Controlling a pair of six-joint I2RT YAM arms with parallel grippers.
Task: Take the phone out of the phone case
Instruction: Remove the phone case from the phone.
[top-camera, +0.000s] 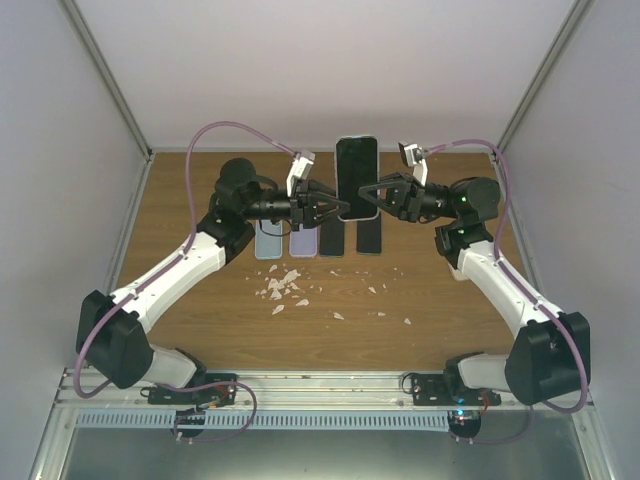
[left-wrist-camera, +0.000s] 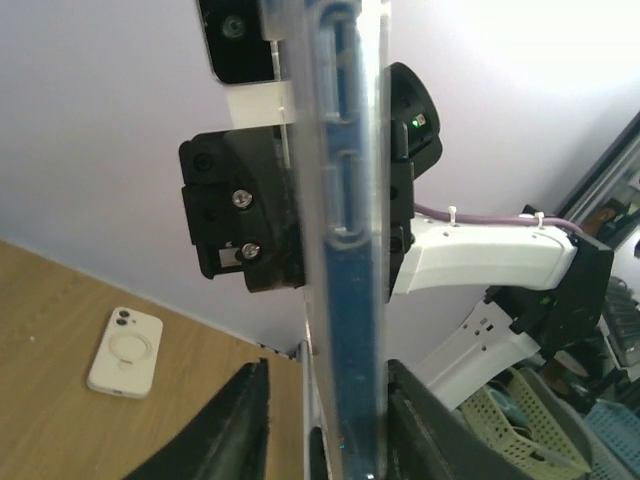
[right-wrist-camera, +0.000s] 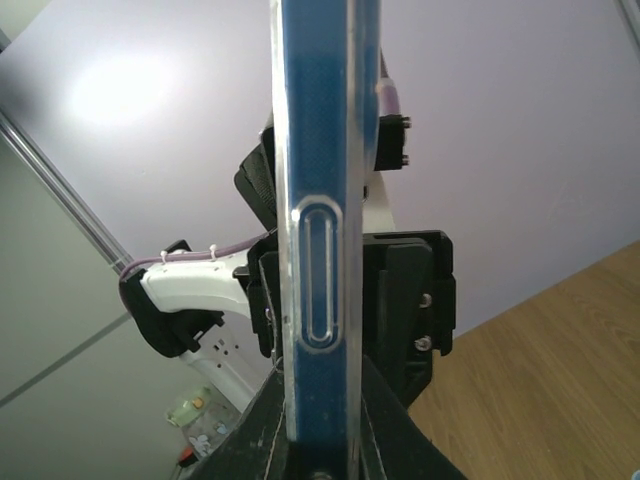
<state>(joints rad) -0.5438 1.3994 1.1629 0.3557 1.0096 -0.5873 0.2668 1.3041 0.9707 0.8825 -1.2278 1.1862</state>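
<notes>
The right fingers (right-wrist-camera: 390, 430) clench the phone case (top-camera: 357, 175) by one edge. The left fingers (left-wrist-camera: 245, 425) straddle its opposite edge, released.

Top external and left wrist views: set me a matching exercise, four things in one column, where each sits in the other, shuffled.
Things:
1. cased phone
2. white scraps
3. lilac item
4. white ring case

Places:
a. flat in the row of four
b. upright, up in the air
c. alone on the table, near the wall
d. scattered in front of the row

Pairs: 1-b, 2-d, 3-a, 4-c
</notes>
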